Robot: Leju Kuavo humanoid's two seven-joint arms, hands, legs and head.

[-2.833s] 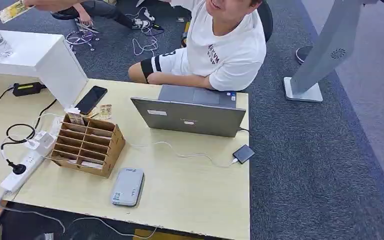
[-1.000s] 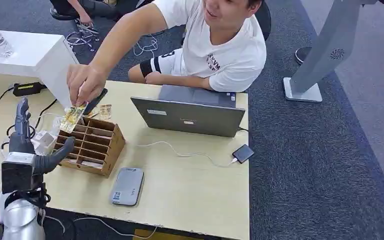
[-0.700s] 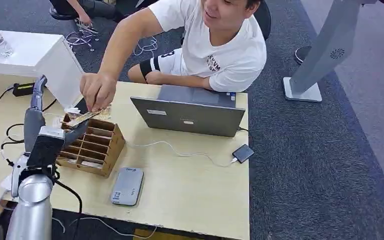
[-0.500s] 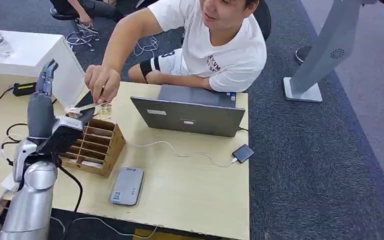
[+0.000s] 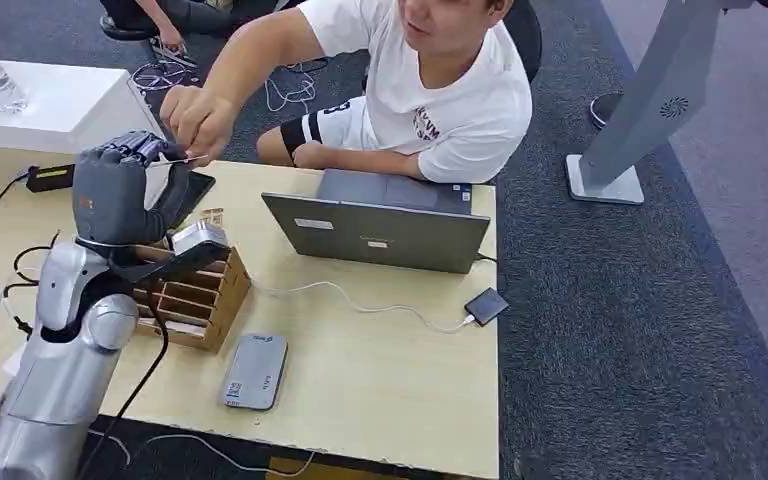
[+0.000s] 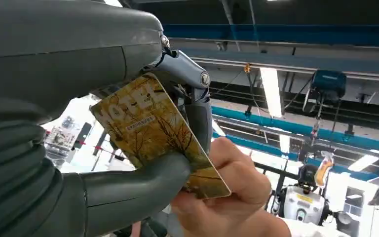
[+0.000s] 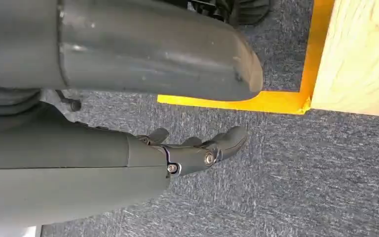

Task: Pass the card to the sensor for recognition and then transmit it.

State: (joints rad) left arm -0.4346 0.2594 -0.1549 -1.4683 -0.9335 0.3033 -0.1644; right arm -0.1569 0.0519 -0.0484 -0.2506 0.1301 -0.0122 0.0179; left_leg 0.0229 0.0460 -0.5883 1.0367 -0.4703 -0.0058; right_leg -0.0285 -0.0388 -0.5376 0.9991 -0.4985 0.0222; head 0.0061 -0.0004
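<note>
Left wrist view has the yellow card pinched between the left hand's thumb and fingers, a person's hand holding its far end, while the right hand hangs empty, fingers loosely apart.

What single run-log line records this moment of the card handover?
stage: handover | left robot hand: grips yellow patterned hotel card | person's hand: also holding card | right robot hand: hanging, open

The yellow-brown card carries large pale letters reading "HOTEL", with a small white label beneath whose print is too fine to read. The person's white T-shirt bears a dark chest print, illegible from the head view.
</note>
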